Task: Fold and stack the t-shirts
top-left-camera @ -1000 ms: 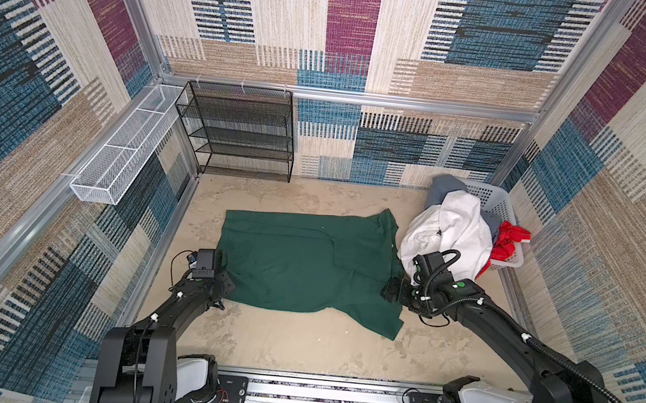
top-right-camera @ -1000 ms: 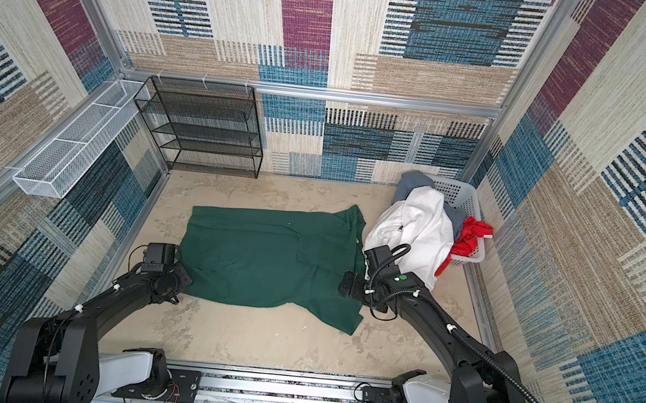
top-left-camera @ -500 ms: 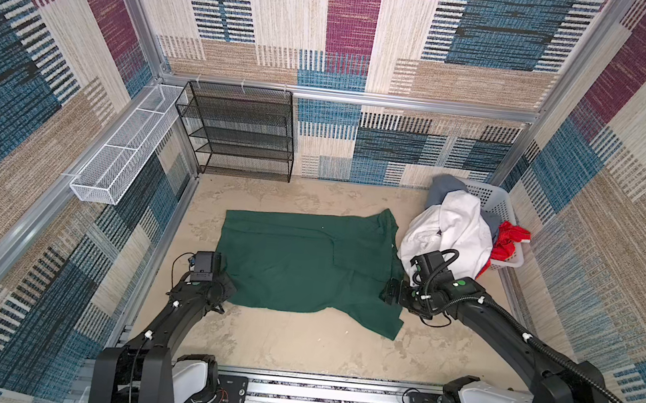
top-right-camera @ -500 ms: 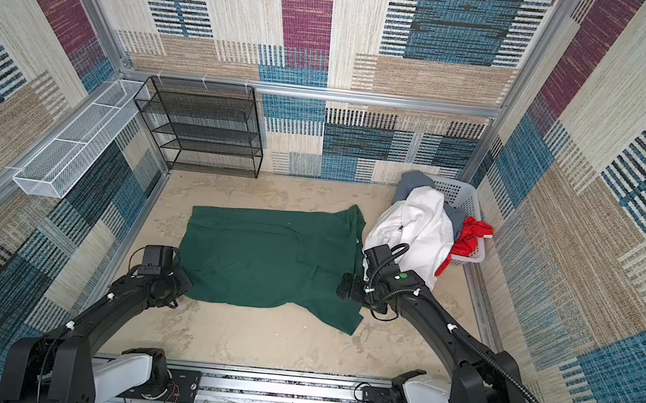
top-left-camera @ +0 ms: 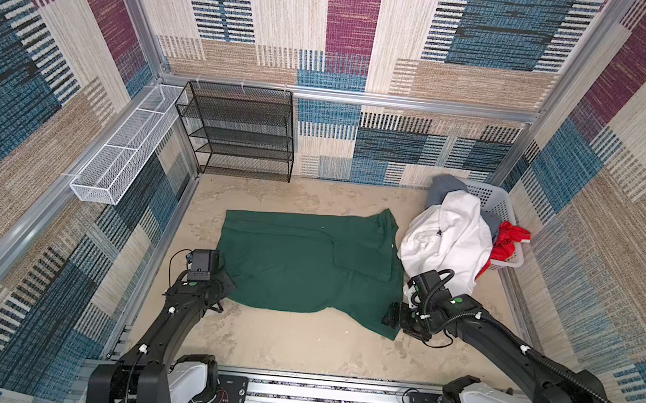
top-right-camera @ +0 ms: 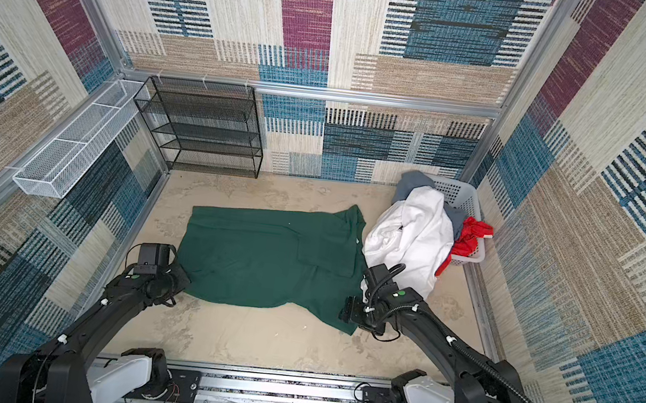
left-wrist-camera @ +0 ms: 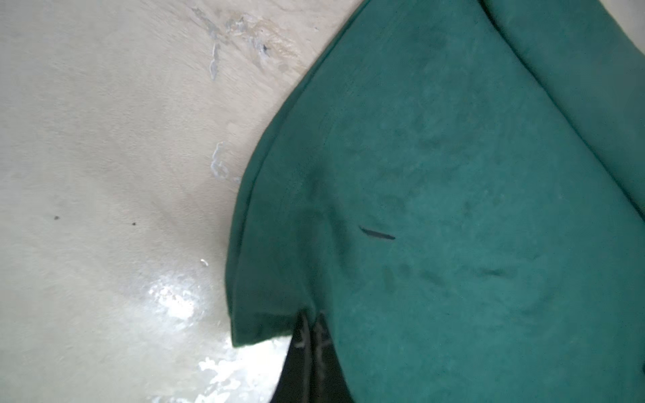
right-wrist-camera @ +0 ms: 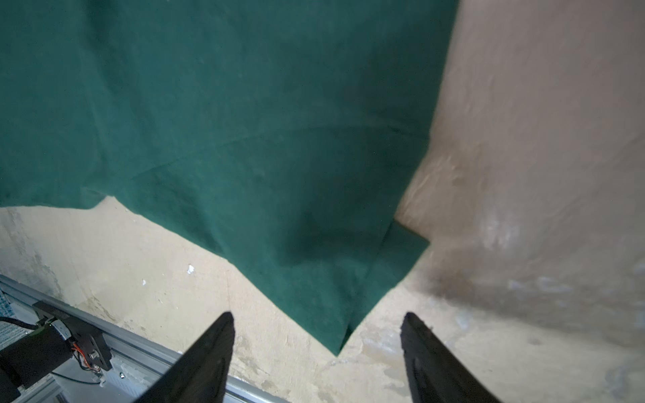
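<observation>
1. Beige tabletop (top-left-camera: 295, 345), walled by patterned carpet panels, carries the dark green t-shirt (top-left-camera: 305, 267). You see it spread flat at the middle in both top views.
2. Your left gripper (left-wrist-camera: 311, 319) is closed, its dark fingers (left-wrist-camera: 303, 345) pinching the near-left hem corner.
3. Your right gripper (right-wrist-camera: 317, 315) sits low with its fingers apart at the near-right corner. That corner pokes into the gap between the tips, and you cannot tell whether it touches them.
4. At far right, the white t-shirt (top-left-camera: 450, 239) spills over the pale basket (top-left-camera: 497, 199) onto the tabletop, just beside the green cloth. The grey t-shirt (top-left-camera: 445, 182) and red t-shirt (top-left-camera: 511, 238) lie in the basket.
5. Your black mesh shelf (top-left-camera: 238, 129) stands against the back wall, well apart.
</observation>
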